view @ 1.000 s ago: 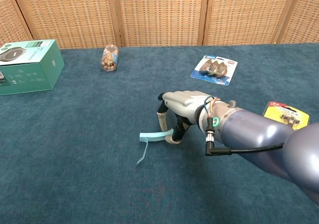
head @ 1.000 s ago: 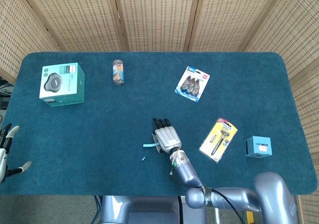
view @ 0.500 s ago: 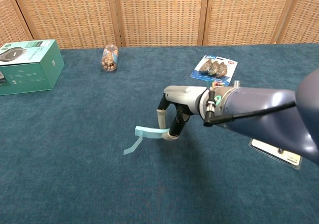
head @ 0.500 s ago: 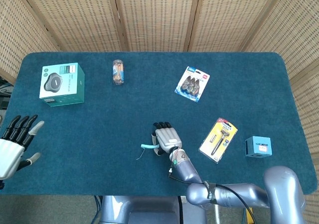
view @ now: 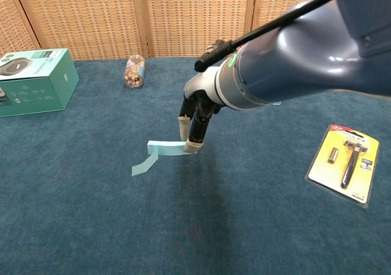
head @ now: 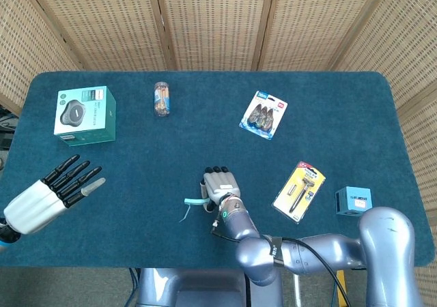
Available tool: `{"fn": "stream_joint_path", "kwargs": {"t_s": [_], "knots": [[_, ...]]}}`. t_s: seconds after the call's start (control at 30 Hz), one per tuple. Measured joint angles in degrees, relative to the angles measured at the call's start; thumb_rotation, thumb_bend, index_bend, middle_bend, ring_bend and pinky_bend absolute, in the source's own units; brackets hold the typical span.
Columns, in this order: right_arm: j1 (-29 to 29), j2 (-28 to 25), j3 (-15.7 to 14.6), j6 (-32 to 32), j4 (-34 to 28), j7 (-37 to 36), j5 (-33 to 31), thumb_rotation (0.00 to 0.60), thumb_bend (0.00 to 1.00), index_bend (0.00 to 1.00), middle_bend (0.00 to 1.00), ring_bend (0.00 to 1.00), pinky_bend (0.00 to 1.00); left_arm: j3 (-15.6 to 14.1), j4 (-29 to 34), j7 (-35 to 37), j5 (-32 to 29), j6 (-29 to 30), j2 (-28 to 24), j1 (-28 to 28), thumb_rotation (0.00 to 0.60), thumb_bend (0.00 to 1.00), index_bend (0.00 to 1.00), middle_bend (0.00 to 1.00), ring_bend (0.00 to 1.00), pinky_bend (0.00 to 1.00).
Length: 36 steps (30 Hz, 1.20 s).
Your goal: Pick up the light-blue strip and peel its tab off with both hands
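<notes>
- Setting: woven wicker screen panels [head: 218,20] behind a table covered in dark teal carpet-like cloth [head: 136,157]. On it, away from the work: a teal cardboard box with a round black device pictured on it [head: 85,114], a small clear cylinder with brown contents [head: 161,98], a blister card of three dark items [head: 263,114], a yellow-backed razor pack [head: 299,191] and a small blue cube-shaped box [head: 354,201].
- My right hand [view: 194,117]: fingertips [view: 193,145] pointing down, pinching one end of the thin light-blue paper strip [view: 160,149].
- Change over the last second: the strip lay close to the cloth with its loose end trailing down. Now it hangs in the air, held end roughly level, free end [view: 140,167] drooping down-left, apparently clear of the cloth. In the head view the strip [head: 194,202] has also shifted left along with my hand.
- My left hand [head: 53,192]: a second ago only its edge showed at the frame border; now it is well inside the head view, fingers spread and straight, holding nothing. Still well apart from the strip. The chest view does not show it.
- Judgement: pick-up done. Peel not begun; I cannot make out the tab itself at this size.
- Next: bring the left hand in to pinch the drooping end. Risk: thin, floppy paper may swing away or slip from my right pinch.
</notes>
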State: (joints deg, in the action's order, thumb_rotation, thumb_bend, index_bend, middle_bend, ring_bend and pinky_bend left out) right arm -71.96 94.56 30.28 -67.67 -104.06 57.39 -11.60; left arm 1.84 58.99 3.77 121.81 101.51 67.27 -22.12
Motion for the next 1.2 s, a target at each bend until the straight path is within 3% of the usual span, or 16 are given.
{"fn": "stream_joint_path", "kwargs": {"t_s": [0.47,0.73,0.97,1.2], "knots": [[-1.1,-0.02,-1.49,4.89,6.16,-0.6,-1.88,0.6,0.67,0.66,0.11,0.0,0.0,-2.11,-11.28,-0.3,3.52,4.82,6.03,-4.61,0.6,0.12,0.21,0.0,0.0,0.0],[-2.16,-1.88,-0.91,8.17,8.42,0.44,-6.21,0.6,0.67,0.66,0.11,0.0,0.0,-3.75,-14.76,-4.73,6.87,5.6,6.84,-8.1,0.6,0.15,0.21,0.0,0.0,0.0],[-3.54,-2.74,-0.82,8.75,9.29,0.74,-8.26,0.6,0.67,0.67,0.11,0.0,0.0,-4.86,-12.4,-13.31,11.01,2.04,6.48,-12.91,0.6,0.16,0.21,0.0,0.0,0.0],[-4.51,-4.18,-0.57,8.07,8.51,0.12,-9.07,0.6,0.67,0.67,0.11,0.0,0.0,-5.8,-2.84,-20.98,14.72,-9.46,5.56,-19.74,0.6,0.18,0.21,0.0,0.0,0.0]]}}
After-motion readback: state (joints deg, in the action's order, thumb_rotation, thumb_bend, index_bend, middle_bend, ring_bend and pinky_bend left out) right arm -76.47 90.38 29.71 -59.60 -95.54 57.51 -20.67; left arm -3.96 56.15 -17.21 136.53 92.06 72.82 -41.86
